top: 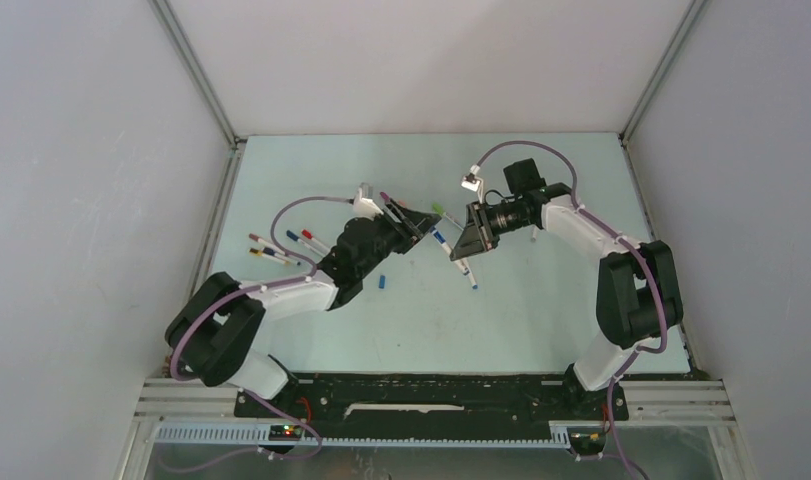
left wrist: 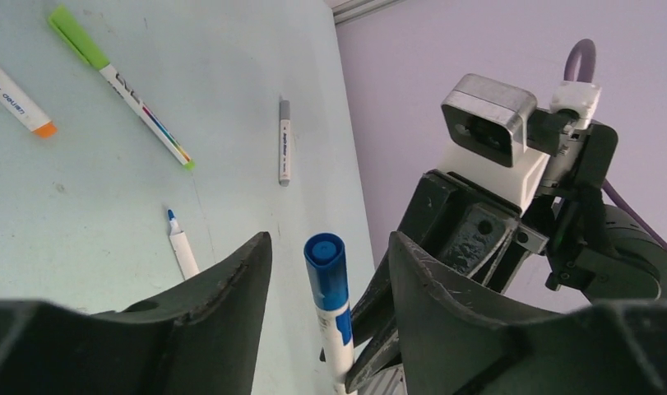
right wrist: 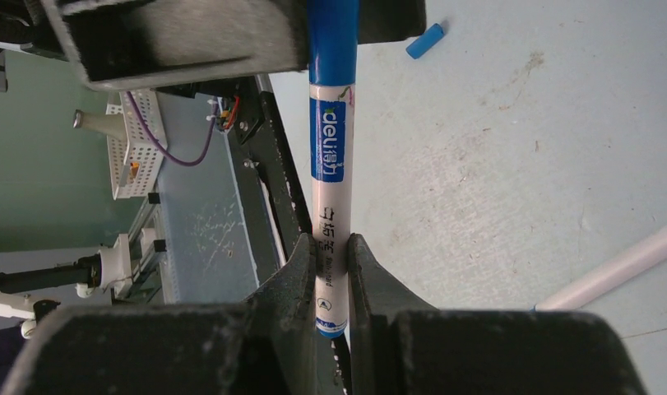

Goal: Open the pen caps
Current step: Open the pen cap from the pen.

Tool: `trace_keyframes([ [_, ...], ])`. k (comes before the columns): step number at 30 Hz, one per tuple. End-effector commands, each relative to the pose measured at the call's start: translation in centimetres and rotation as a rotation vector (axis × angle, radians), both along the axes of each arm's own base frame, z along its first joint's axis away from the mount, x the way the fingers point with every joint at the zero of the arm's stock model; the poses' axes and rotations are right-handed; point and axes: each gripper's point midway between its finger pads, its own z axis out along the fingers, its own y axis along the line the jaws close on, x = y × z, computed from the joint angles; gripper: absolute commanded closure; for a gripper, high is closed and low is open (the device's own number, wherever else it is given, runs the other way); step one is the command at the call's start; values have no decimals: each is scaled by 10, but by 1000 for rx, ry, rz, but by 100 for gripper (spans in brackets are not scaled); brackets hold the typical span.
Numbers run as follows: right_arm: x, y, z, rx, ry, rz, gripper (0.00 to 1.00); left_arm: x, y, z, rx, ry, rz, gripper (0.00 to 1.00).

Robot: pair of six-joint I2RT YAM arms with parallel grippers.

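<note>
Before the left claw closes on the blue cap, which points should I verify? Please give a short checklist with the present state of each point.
1. Right claw clamps the blue pen by its white barrel: ok.
2. Blue cap is seated on the pen: ok.
3. Cap lies between the fingers of the left claw: ok, roughly centred.
4. Left claw's fingers touch the cap: not ok, a gap shows on each side.
5. Enough of the cap is inside the fingers for a firm hold: cannot tell.
</note>
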Motion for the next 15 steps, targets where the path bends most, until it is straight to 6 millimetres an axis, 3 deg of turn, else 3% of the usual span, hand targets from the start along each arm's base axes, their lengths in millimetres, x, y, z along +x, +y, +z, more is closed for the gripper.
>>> trace_keyframes([
  [1,-3,2,6,12,-33,20,100,9,-9,29,-69,-53,8,48],
  [9,-4,1,3,-3,-48,32,100,7,-12,31,-60,-83,-13,99],
  [11,-6,0,3,5,-52,45,97,6,-12,31,-60,-97,-19,100],
  [15,-7,1,5,13,-48,54,71,-3,-19,34,-64,-132,-54,100],
])
